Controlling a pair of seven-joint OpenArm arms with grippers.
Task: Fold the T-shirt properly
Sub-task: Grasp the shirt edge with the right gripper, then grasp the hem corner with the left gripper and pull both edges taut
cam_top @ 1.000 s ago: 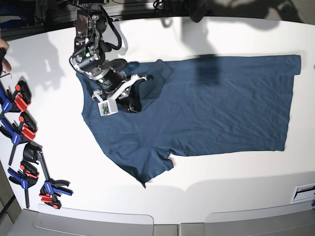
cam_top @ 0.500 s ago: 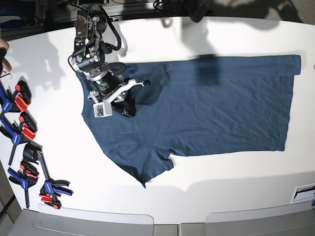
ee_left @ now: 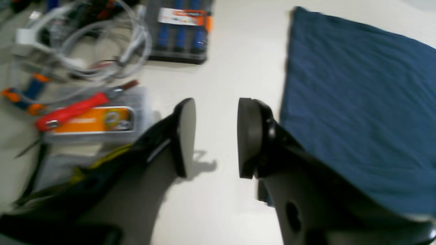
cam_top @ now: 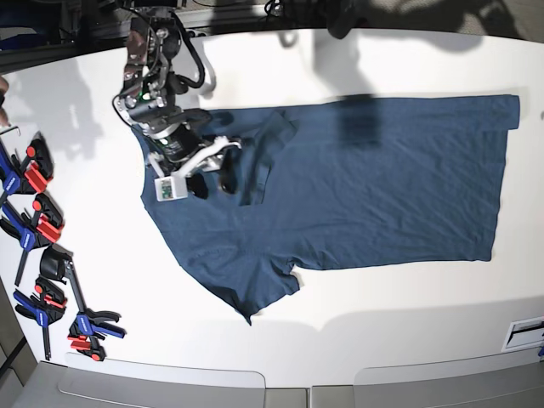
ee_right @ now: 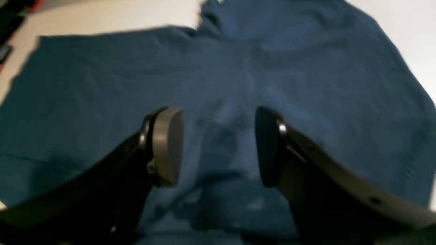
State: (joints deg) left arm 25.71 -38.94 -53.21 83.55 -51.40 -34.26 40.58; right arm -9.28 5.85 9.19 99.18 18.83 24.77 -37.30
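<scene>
- The T-shirt (cam_top: 374,187) is laid across the white table (cam_top: 408,340), its long body stretched toward 3 o'clock in the base view and its bunched, pointed part directed toward 7 o'clock.
- Above the portion of the cloth toward 10 o'clock, the right gripper (cam_top: 212,183) is held with its two fingers clearly parted; cloth is seen between them in the right wrist view, but none is pinched.
- Whether the cloth is lightly touched by those fingertips cannot be told for certain, since the near edge of the right wrist view is blurred.
- A loose, wrinkled flap (cam_top: 270,149) of the navy fabric is seen just beside the right gripper, at its 2 o'clock.
- By the left gripper (ee_left: 216,137), nothing is held: its fingers are spread apart, with bare white surface seen between them and the T-shirt's edge seen toward 2 o'clock in the left wrist view.
- In that same view, a pale coiled cable (ee_left: 139,44) and a dark case (ee_left: 180,30) are seen toward 10 and 11 o'clock, and a red-handled tool (ee_left: 75,110) toward 9 o'clock.
- In the base view, several red-and-blue clamps (cam_top: 38,229) are lined up from 9 to 8 o'clock, well apart from the right gripper.
</scene>
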